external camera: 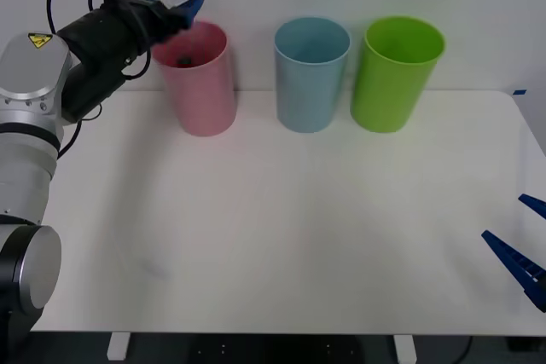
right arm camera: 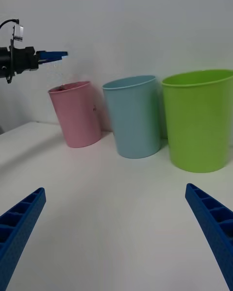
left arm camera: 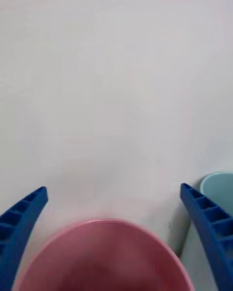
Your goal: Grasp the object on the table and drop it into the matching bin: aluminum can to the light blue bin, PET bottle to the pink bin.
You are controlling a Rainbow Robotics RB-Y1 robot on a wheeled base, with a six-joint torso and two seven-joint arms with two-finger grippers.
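Left hand (external camera: 175,2) is up over the rim of the tall pink plastic bin (external camera: 202,83), blue ribbed fingers spread apart with nothing between them. There's a small dark shape down inside that bin, looks like the small clear plastic bottle with dark contents (external camera: 183,60), though it's hard to make out much. Pale blue plastic bin (external camera: 310,74) stands just beside the pink one, lime green plastic bin (external camera: 395,74) next along. Right hand (external camera: 527,245) sits low at the wide white desk (external camera: 299,236) edge, fingers apart too.
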